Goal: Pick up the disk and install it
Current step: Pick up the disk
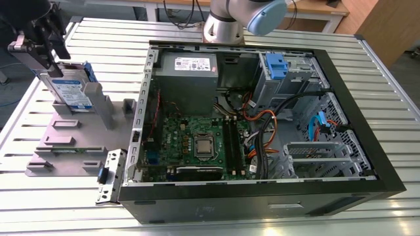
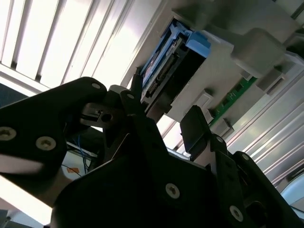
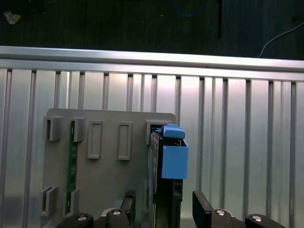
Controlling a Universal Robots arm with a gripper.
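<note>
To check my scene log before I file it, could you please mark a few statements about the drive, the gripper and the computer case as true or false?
1. The flat silver metal hard drive with a blue plastic carrier, the disk, stands on edge in the grey slotted fixture. True.
2. The disk sits in a drive bay of the black computer case. False: it is in the fixture outside the case, toward the exterior view's left.
3. In the first wrist view, the black gripper has its fingers apart, one on each side of the disk. True.
4. A side panel covers the case. False: the case lies open, with the green motherboard showing.
</note>
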